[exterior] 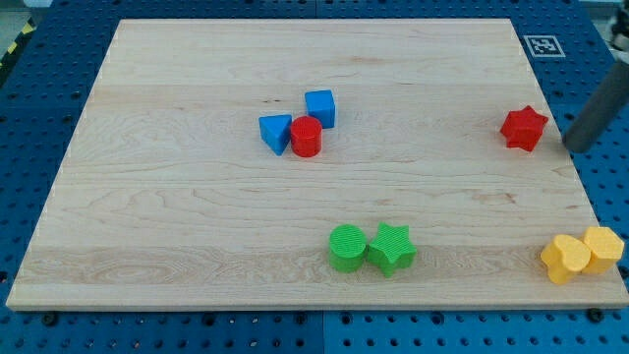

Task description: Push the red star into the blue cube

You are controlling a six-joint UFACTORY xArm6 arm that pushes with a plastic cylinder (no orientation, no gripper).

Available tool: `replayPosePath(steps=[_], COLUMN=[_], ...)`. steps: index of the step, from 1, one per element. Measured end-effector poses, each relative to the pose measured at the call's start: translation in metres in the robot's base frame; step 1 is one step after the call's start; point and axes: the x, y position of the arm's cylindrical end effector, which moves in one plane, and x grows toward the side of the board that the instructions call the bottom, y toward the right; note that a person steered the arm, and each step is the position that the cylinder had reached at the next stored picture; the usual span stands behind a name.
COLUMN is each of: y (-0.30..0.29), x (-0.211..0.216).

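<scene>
The red star [523, 128] lies near the board's right edge, in the upper half. The blue cube [320, 107] sits left of the view's centre, upper half, touching a red cylinder [306, 137], with a blue triangle block [276, 132] beside that. My tip [575, 147] is the lower end of the dark rod coming in from the view's right edge. It stands just right of the red star, a small gap apart, over the board's right rim.
A green cylinder [347, 247] and a green star [391, 248] touch near the bottom centre. Two yellow blocks [566, 259] [602, 248] sit together at the bottom right corner. The wooden board [197, 226] lies on a blue perforated table [29, 118].
</scene>
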Motion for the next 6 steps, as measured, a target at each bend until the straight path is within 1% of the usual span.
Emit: replayPosePath(steps=[1,2,3,4,5,6], y=[-0.060,-0.095,-0.051,-0.021,-0.045,-0.107], x=[-0.006,-0.008,-0.008,-0.022,-0.033,-0.033])
